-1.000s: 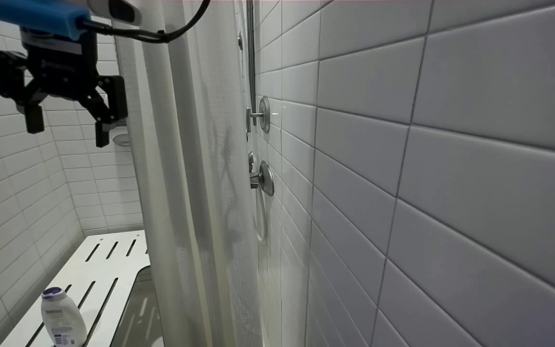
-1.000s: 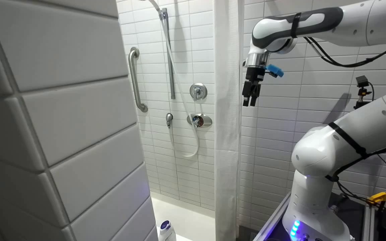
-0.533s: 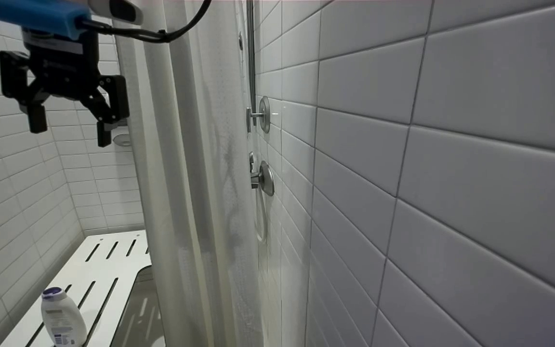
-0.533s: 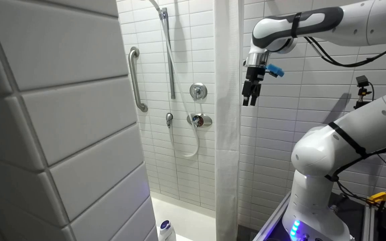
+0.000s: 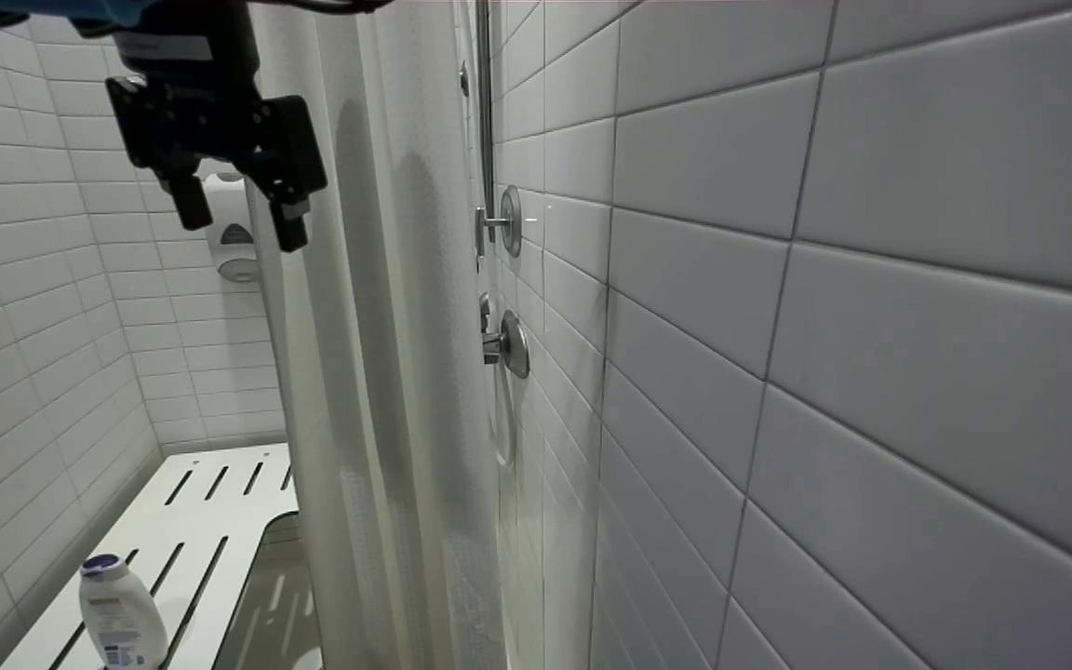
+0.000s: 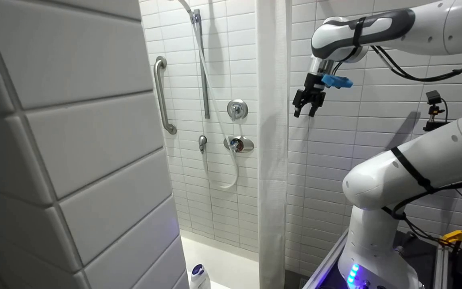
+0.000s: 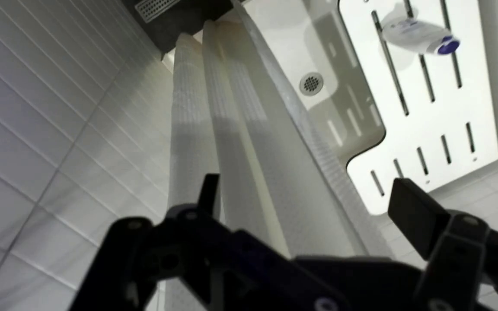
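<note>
My gripper (image 5: 241, 216) is open and holds nothing. It hangs high, fingers down and slightly tilted, next to a pale shower curtain (image 5: 378, 372). In an exterior view the gripper (image 6: 304, 112) is just beside the curtain (image 6: 272, 140), with a strip of tiled wall showing between them. In the wrist view the curtain (image 7: 253, 142) shows between the spread fingers; I cannot tell if anything touches. A white bottle with a purple cap (image 5: 122, 614) stands upright on a slotted white bench (image 5: 210, 484), far below the gripper. The bottle (image 7: 417, 36) also shows in the wrist view.
A white dispenser (image 5: 231, 251) hangs on the back wall. Shower valves (image 6: 237, 109), a hose (image 6: 235, 172) and a grab bar (image 6: 159, 92) are on the tiled wall. A tiled pillar (image 6: 94, 140) stands in front. A drain (image 7: 311, 84) lies in the floor.
My gripper has risen, tilted and turned, moving toward the right in both exterior views. The curtain's edge has shifted slightly. The bottle has not moved.
</note>
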You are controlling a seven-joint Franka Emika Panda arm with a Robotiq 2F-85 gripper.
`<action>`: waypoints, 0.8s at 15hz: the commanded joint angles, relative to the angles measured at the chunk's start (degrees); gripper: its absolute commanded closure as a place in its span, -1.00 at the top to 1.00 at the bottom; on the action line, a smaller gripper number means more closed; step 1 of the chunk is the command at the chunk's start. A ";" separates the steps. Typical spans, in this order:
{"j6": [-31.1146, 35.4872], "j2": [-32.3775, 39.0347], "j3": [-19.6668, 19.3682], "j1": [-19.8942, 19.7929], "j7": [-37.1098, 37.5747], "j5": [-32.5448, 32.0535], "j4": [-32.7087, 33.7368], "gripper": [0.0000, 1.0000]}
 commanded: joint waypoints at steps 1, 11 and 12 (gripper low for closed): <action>1.71 -0.16 0.33 -0.47 0.24 0.12 0.11 1.00; 3.09 -1.09 0.63 -0.44 0.75 0.11 0.10 1.00; 3.10 -1.09 0.63 -0.44 0.75 0.11 0.10 1.00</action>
